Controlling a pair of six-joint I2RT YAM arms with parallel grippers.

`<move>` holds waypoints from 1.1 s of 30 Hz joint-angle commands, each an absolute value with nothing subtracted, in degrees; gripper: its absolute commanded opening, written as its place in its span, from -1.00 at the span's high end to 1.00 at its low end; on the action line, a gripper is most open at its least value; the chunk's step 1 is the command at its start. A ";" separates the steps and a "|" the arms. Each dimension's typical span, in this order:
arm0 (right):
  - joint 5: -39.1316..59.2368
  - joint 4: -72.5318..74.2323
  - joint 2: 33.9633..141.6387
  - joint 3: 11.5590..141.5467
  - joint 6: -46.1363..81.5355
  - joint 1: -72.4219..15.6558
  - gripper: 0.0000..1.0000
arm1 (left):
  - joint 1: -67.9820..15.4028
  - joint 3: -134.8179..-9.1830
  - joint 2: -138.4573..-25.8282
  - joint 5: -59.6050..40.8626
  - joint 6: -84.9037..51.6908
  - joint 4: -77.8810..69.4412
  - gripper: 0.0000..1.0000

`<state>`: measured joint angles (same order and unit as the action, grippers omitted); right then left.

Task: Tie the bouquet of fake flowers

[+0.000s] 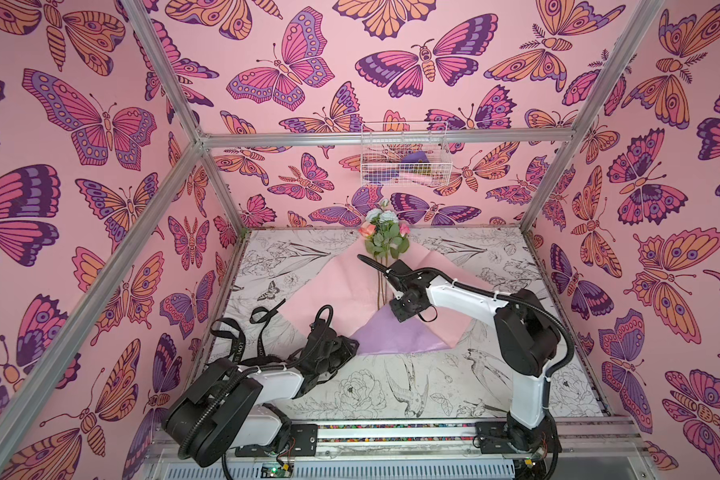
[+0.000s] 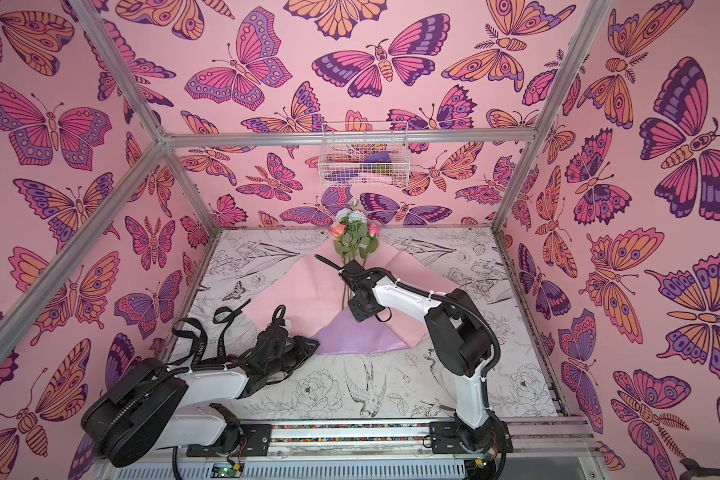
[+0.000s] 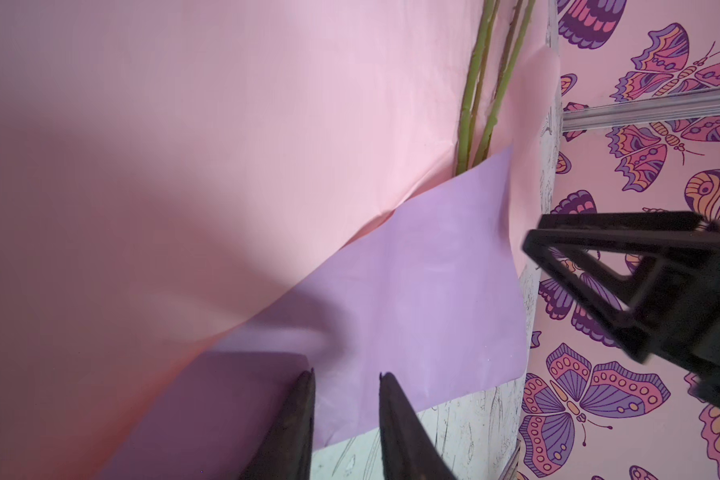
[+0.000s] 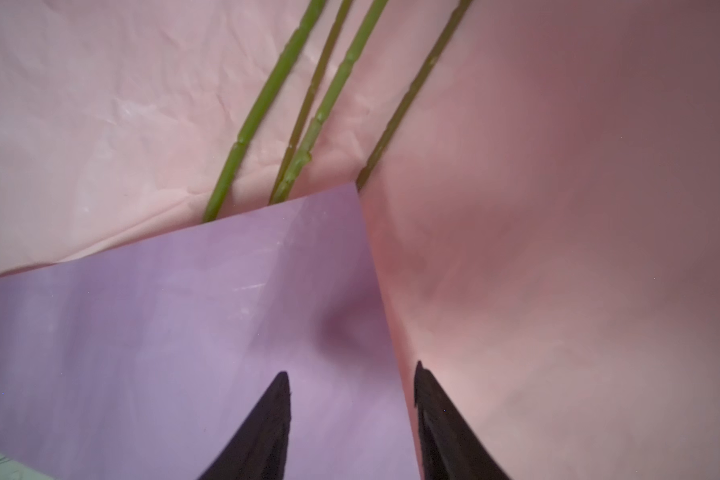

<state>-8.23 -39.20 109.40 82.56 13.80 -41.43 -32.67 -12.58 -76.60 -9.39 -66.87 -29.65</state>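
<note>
The bouquet of fake flowers (image 1: 385, 232) (image 2: 354, 235) lies on a pink wrapping sheet (image 1: 325, 291) at the back middle of the table, blooms toward the far wall. A lilac flap (image 1: 391, 334) is folded up over the ends of the green stems (image 4: 262, 108) (image 3: 472, 104). My left gripper (image 3: 346, 374) (image 1: 353, 345) is low at the flap's left corner, open with a narrow gap over the lilac paper's edge. My right gripper (image 4: 352, 370) hovers above the flap, open. One of its fingertips is over lilac and the other over pink.
A long black ribbon (image 1: 242, 336) (image 2: 202, 340) with pale lettering lies looped on the table (image 1: 391, 395), left of the left arm. A white wire basket (image 1: 404, 156) hangs on the back wall. Aluminium frame posts (image 1: 558, 166) stand at the corners.
</note>
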 commanded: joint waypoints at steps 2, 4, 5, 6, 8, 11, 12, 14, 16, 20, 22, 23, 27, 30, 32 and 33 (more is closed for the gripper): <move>-7.41 -42.01 101.25 78.30 22.94 -41.69 0.04 | -32.91 -9.67 -78.49 -5.32 -67.84 -21.70 0.40; -5.71 -40.05 98.11 74.66 26.79 -42.13 0.09 | -33.11 -9.73 -78.61 -5.11 -68.02 -21.70 0.41; -3.91 -38.22 96.37 72.34 28.78 -42.46 0.14 | -33.25 -9.60 -78.77 -4.97 -68.28 -21.64 0.41; -1.56 -35.75 94.86 69.96 30.81 -43.04 0.20 | -33.24 -9.58 -78.86 -4.86 -68.46 -21.69 0.42; 3.65 -29.46 92.54 65.19 34.76 -44.47 0.29 | -33.47 -9.55 -79.05 -4.68 -68.77 -21.69 0.44; 11.26 -19.08 92.13 59.78 41.52 -46.78 0.43 | -33.60 -9.58 -79.28 -4.48 -68.99 -21.71 0.44; 13.21 -15.90 92.75 58.57 43.50 -47.70 0.45 | -33.74 -9.58 -79.28 -4.39 -69.08 -21.70 0.44; 14.96 -11.17 94.50 57.68 45.75 -49.62 0.47 | -33.66 -9.58 -79.20 -4.31 -69.17 -21.71 0.45; 16.31 -8.81 96.99 58.08 46.94 -51.18 0.47 | -33.68 -9.67 -79.06 -4.31 -69.24 -21.69 0.45; 19.47 -4.94 102.19 59.45 49.04 -51.68 0.54 | -33.75 -9.65 -79.05 -4.31 -69.34 -21.70 0.44; 19.98 -3.75 103.73 59.75 49.71 -51.66 0.56 | -33.80 -9.38 -78.98 -4.31 -69.43 -21.70 0.45; 20.25 -3.44 104.50 59.89 49.91 -51.64 0.59 | -33.78 -9.40 -79.01 -4.35 -69.43 -21.71 0.44; 20.11 -3.93 106.65 59.87 50.36 -51.39 0.66 | -33.78 -9.23 -78.59 -4.39 -69.43 -21.71 0.44; 19.79 -3.93 107.16 58.45 50.95 -50.34 0.69 | -33.76 -9.06 -78.31 -4.39 -69.43 -21.71 0.44; 19.93 -3.37 107.06 56.98 51.35 -49.61 0.70 | -33.83 -8.97 -77.98 -4.31 -69.52 -21.64 0.44; 19.86 -3.32 107.05 56.47 51.48 -49.28 0.70 | -33.82 -8.72 -77.85 -4.22 -69.52 -21.69 0.45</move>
<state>19.75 -4.67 106.56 57.87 49.74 -50.48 -33.78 -11.75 -76.62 -7.25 -69.58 -30.94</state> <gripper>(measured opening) 0.150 0.278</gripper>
